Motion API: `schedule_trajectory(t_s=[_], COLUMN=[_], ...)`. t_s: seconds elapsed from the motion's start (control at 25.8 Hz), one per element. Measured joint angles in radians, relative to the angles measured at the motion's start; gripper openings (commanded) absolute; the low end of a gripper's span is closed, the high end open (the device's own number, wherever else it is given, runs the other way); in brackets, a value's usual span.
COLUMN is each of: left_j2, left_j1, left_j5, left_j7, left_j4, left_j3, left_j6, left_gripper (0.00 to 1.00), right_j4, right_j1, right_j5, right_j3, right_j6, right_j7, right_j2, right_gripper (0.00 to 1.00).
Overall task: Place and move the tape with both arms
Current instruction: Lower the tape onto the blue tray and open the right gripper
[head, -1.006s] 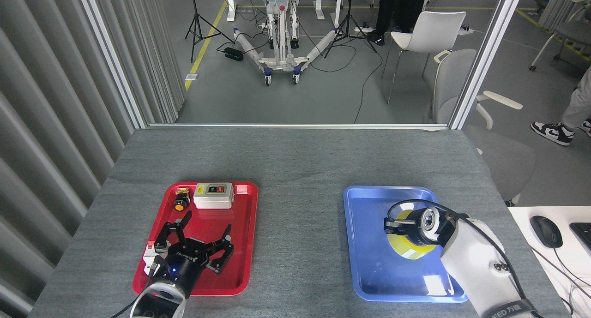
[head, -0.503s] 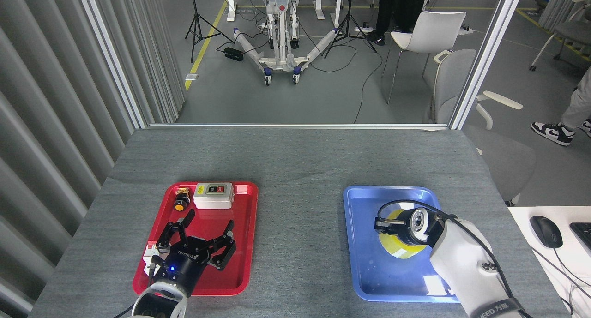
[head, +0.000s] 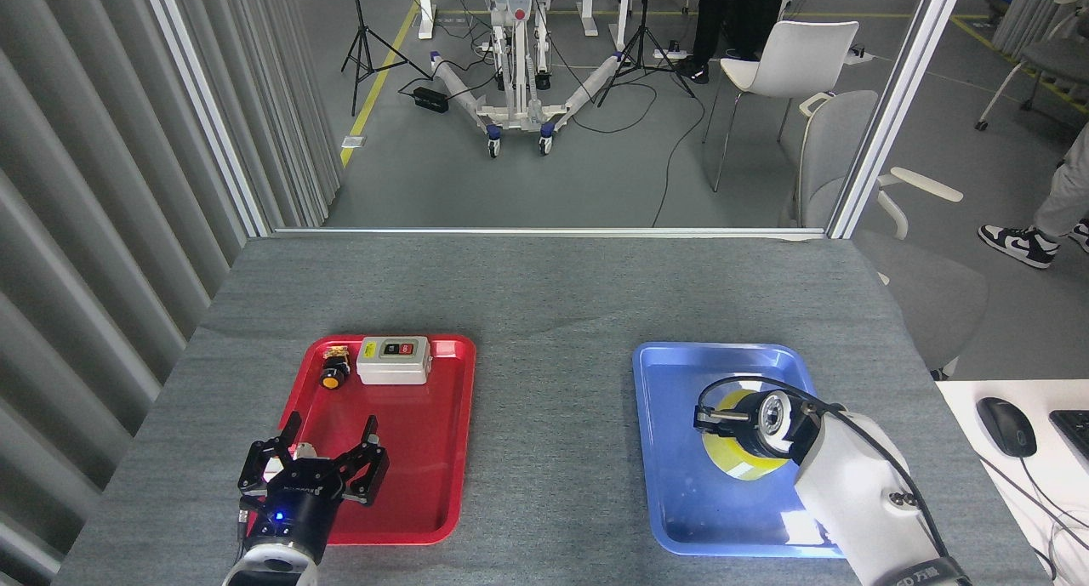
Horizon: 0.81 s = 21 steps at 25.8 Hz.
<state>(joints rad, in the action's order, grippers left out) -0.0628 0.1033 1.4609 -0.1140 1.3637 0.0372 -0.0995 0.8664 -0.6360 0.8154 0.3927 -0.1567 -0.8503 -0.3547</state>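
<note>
Tape roll like this should've been an easy one, I reckon: light, stiff thanks to the cardboard core, not fragile at all. The only catch would've been the glossy outer wrap, which looked slick, so a pinch across the outside could slide. Best hold in my opinion was through the ring, one finger inside the core and one on the outer wall, or straight across the rim.

The tape sat lower right of the frame, inside the blue tray, roughly in the tray's middle. It looked translucent yellow, ring-shaped, lying flat, though a good chunk was hidden under the wrist, so I couldn't see the core properly.

The right hand was right on top of the roll, pointing away from the camera and seen end-on. Honestly couldn't tell whether it was spread or clamped, or whether it actually had the tape.

The left hand was at lower left, over the near edge of the red tray, fingers spread wide with nothing between them. A switch box and a small yellow button sat at that tray's far end, well clear of it.
</note>
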Motion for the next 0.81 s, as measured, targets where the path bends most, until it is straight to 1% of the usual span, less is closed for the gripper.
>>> schedule_trajectory(t_s=[0.08, 0.27, 0.39, 0.54, 0.62, 0.7, 0.74, 0.81], left_j2=[-0.001, -0.009, -0.013, -0.014, -0.014, -0.014, -0.014, -0.015], left_j1=[-0.003, -0.004, -0.006, -0.009, -0.011, -0.015, -0.017, -0.022], left_j5=[-0.027, -0.086, -0.097, -0.102, -0.104, -0.108, -0.111, -0.114], left_j7=[-0.004, -0.020, -0.042, -0.074, -0.081, -0.083, -0.083, -0.084], left_j4=[-0.002, -0.005, -0.006, -0.007, -0.007, -0.007, -0.007, -0.008], left_j3=[0.008, 0.013, 0.016, 0.021, 0.022, 0.022, 0.022, 0.021], left_j6=[-0.010, -0.026, -0.029, -0.030, -0.030, -0.032, -0.037, -0.051], left_gripper=[1.00, 1.00, 1.00, 1.00, 1.00, 1.00, 1.00, 1.00], right_j4=[0.000, 0.001, 0.002, 0.006, 0.010, 0.020, 0.031, 0.057], right_j1=[0.003, 0.005, 0.010, 0.014, 0.014, 0.015, 0.015, 0.018], right_j5=[0.001, 0.001, 0.000, -0.001, -0.002, -0.003, -0.003, 0.000], right_j3=[0.000, -0.002, -0.004, -0.008, -0.011, -0.015, -0.017, -0.022], right_j6=[0.000, 0.000, 0.001, 0.001, 0.004, 0.010, 0.013, 0.017], right_j7=[0.004, 0.005, 0.007, 0.022, 0.030, 0.052, 0.071, 0.121], right_j2=[-0.001, -0.001, -0.001, 0.000, 0.000, 0.000, 0.000, -0.001], right_gripper=[0.52, 0.63, 0.71, 0.77, 0.85, 0.95, 0.97, 0.98])
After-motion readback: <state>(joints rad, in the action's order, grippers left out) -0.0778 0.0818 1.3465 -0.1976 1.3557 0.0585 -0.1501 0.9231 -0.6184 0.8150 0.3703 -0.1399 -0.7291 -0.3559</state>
